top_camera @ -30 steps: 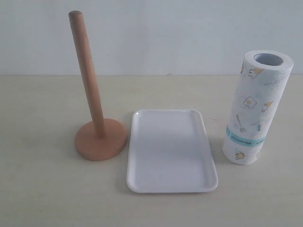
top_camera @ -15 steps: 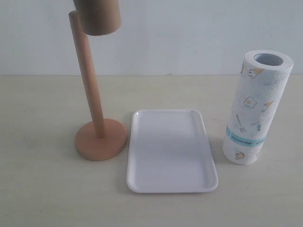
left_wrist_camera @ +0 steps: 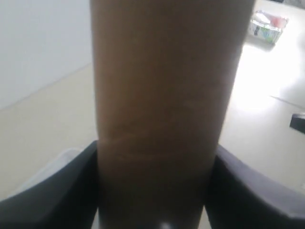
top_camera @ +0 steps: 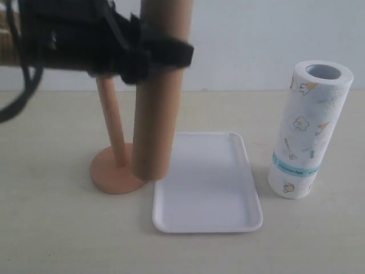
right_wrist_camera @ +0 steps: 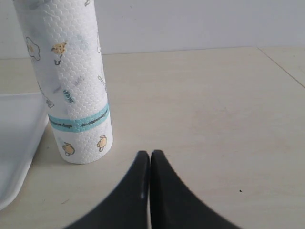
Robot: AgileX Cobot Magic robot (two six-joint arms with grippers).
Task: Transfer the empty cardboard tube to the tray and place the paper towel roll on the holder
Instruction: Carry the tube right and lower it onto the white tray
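Brown cardboard tube [top_camera: 154,131] hangs upright, pinched by the left end effector [top_camera: 162,54], its lower end over the tray [top_camera: 228,220] rim beside the holder [top_camera: 111,131]. Right of the tray, the paper towel roll [top_camera: 308,131] stands on the surface [top_camera: 57,240]; the right end effector [right_wrist_camera: 150,191], pressed together, is well above the table.

left gripper [top_camera: 157,54] clamped on cardboard tube [top_camera: 155,125]; right gripper [right_wrist_camera: 150,161] closed

My left gripper [top_camera: 162,54] is black, the cardboard tube [top_camera: 157,114] brown, tray [top_camera: 211,188] white, holder [top_camera: 108,174] reddish-brown, paper towel roll [top_camera: 305,137] white with yellow figures and teal band.
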